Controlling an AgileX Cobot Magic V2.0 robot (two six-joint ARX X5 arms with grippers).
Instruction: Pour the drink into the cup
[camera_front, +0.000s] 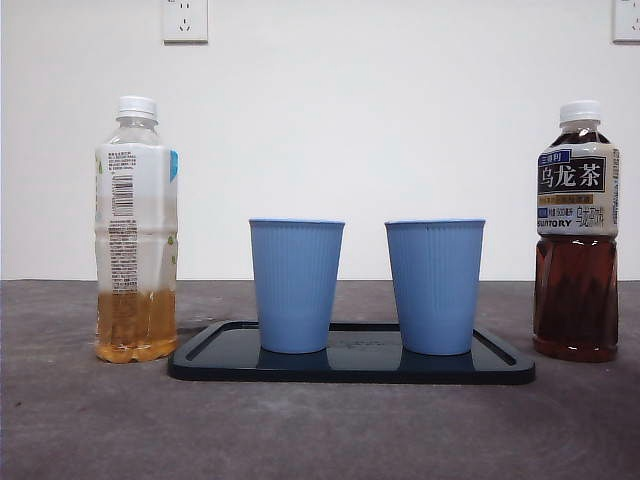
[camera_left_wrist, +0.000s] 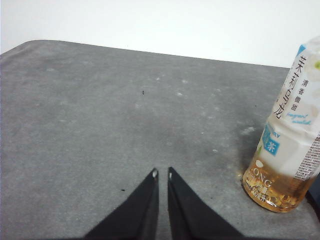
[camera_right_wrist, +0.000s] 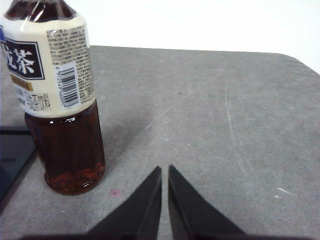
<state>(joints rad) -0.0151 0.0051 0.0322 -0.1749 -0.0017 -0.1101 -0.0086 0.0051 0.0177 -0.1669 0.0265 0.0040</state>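
On the grey bench (camera_front: 80, 420), a flat black plastic tray (camera_front: 500, 362) carries two blue ribbed paper cups (camera_front: 295, 285) (camera_front: 435, 287). A dark-tea bottle (camera_front: 577, 235) stands right, a pale-tea bottle (camera_front: 136, 235) left. Left gripper (camera_left_wrist: 162, 173) and right gripper (camera_right_wrist: 164, 169) are clenched, holding nothing.

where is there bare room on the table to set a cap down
Bare grey table lies to the left of the pale tea bottle, to the right of the dark oolong bottle, and in front of the black tray. On the tray, only a narrow gap separates the two blue ribbed cups.
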